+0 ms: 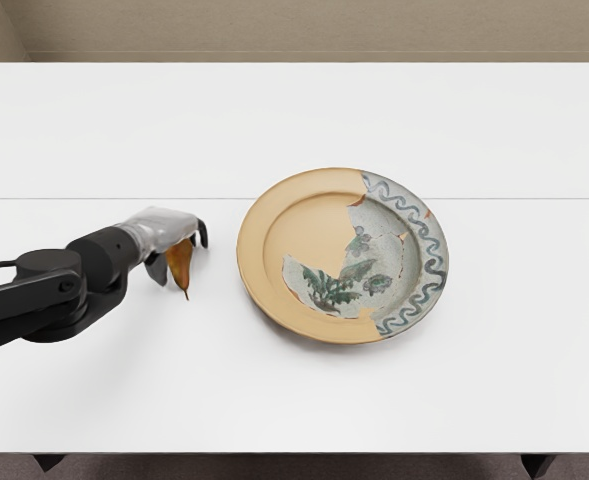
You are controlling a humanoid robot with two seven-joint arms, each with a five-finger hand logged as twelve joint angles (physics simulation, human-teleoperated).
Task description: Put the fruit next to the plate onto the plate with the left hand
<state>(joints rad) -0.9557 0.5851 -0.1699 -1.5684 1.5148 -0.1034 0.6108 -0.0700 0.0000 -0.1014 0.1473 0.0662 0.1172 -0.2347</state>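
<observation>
The dark, jointed arm (44, 295) enters from the left edge, its rear cut off by the frame. It ends in the left hand (162, 235), which has a pale grey, smooth back and black fingers (202, 233) curled downward around the fruit (181, 265). The fruit is orange-brown and tapers to a point, with its top hidden under the palm. It sits beside the plate (274, 215), apart from the rim. The plate is round and ochre, partly patterned, and rests on the white table (294, 120).

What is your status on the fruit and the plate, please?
Left hand closed around fruit, just left of plate. Fruit not yet on plate. Right hand out of view. Nothing between fruit and plate.
</observation>
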